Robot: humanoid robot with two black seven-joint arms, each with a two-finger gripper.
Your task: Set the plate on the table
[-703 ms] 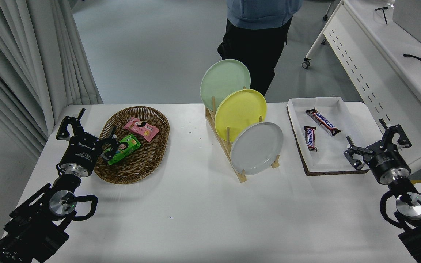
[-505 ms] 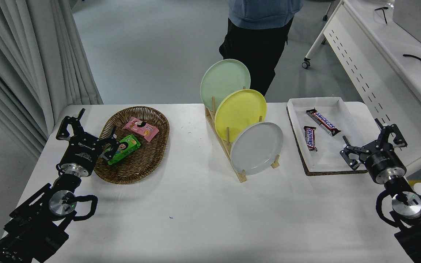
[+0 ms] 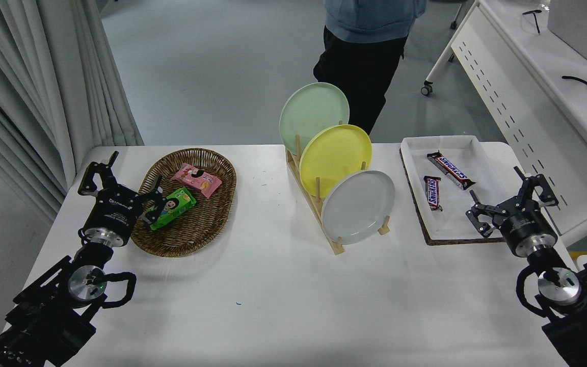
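White table (image 3: 283, 306), grey floor beyond; person (image 3: 370, 46) standing at far edge.
Plate (image 3: 358, 206): light grey, upright on edge in front slot of wooden rack (image 3: 319, 211), ahead of yellow plate (image 3: 335, 159). Not yet touched.
Right gripper (image 3: 511, 203): spread wide, empty, over near corner of white tray (image 3: 456, 232), well apart from plate.
Left gripper (image 3: 120, 184): parked beside wicker basket (image 3: 191, 232), spread wide, empty.
Handling estimate: rigid, smooth, likely slippery, breakable. Pinch exposed right rim; lift clear of pegs before tilting flat.

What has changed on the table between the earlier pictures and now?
The right gripper has moved left, toward the white tray, open and empty. The person has shifted slightly right. The grey plate stays in the wooden rack; the left gripper stays parked by the basket.
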